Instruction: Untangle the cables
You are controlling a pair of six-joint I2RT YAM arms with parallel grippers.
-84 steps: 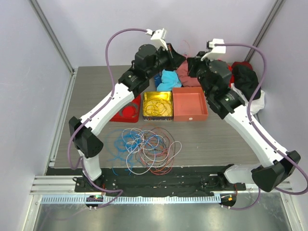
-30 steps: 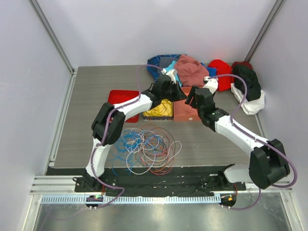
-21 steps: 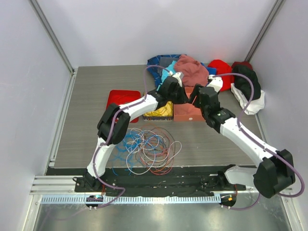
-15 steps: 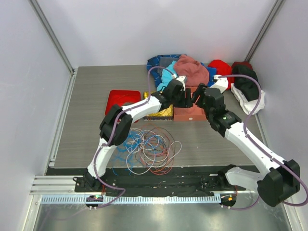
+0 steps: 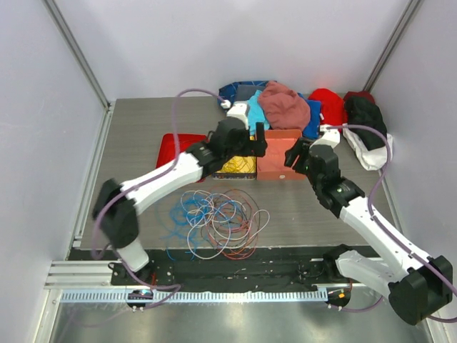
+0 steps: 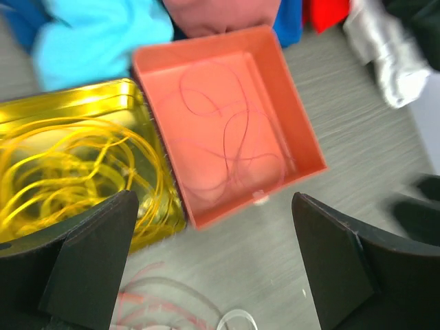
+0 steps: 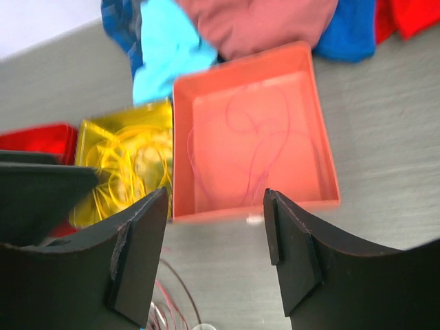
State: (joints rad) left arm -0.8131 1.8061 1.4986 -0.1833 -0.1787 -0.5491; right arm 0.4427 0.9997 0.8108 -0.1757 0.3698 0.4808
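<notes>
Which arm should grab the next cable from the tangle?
Probably left: the cables lie tangled nearer its base, and the left gripper hangs open and empty. The right gripper sits farther to the side.

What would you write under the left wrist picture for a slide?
Open left gripper above an orange tray holding a thin pink cable, beside a yellow tray of yellow cables.
</notes>
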